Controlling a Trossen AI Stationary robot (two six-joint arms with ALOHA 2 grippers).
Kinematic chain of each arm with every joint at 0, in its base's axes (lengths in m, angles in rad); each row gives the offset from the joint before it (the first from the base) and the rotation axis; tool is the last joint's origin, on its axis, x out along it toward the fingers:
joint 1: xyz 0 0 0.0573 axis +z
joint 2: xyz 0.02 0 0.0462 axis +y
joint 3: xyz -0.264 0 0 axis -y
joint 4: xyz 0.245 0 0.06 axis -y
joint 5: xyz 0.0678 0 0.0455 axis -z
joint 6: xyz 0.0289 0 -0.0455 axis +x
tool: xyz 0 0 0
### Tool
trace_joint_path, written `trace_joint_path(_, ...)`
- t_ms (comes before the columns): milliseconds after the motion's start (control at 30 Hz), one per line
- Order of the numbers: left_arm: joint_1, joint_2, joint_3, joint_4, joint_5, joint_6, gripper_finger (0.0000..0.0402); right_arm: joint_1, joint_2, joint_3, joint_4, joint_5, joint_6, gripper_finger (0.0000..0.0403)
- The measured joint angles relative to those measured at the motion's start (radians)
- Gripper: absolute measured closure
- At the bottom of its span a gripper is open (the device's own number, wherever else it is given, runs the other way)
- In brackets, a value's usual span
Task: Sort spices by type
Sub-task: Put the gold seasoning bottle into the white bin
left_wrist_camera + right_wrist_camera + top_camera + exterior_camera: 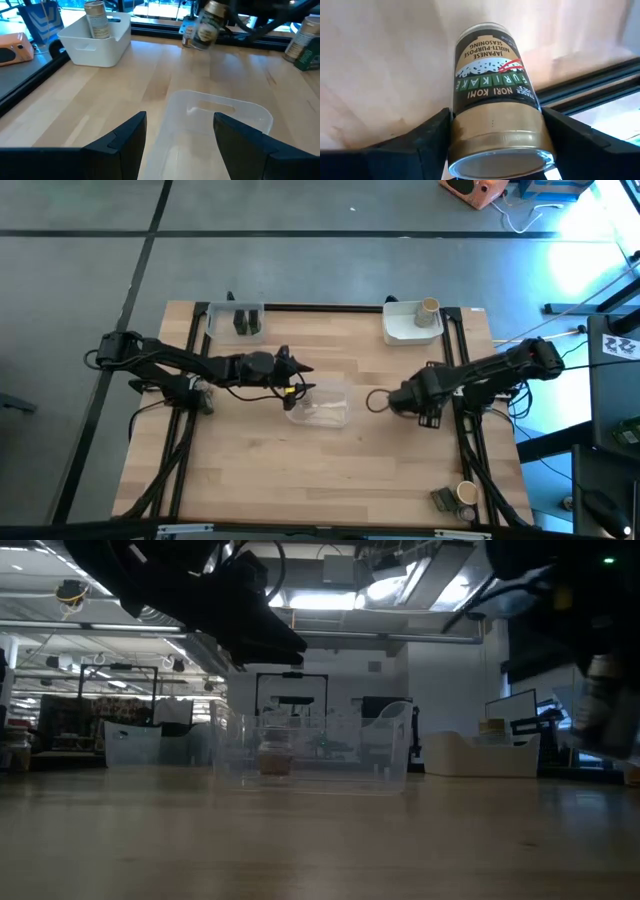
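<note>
While the left gripper (301,379) hangs open over the clear tray (322,404) | right gripper (495,131) clamps a seasoning jar (492,85) between its fingers | carry level, release low inside matching bin.

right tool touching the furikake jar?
Touching. In the right wrist view both fingers of the right tool press against the gold cap end of the furikake jar, no gap on either side.
</note>
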Motion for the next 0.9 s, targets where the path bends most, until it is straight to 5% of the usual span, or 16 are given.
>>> trace_joint_path(467, -0.014, 0.0, 0.0, -0.098, 0.0, -0.022, 0.0188, -0.307, 0.0, 0.219, -0.028, 0.24, -0.163, 0.0123)
trace_joint_path(900, -0.014, 0.0, 0.0, -0.107, 0.0, -0.022, 0.0188, -0.653, 0.0, 0.238, 0.102, 0.363, -0.389, 0.0123)
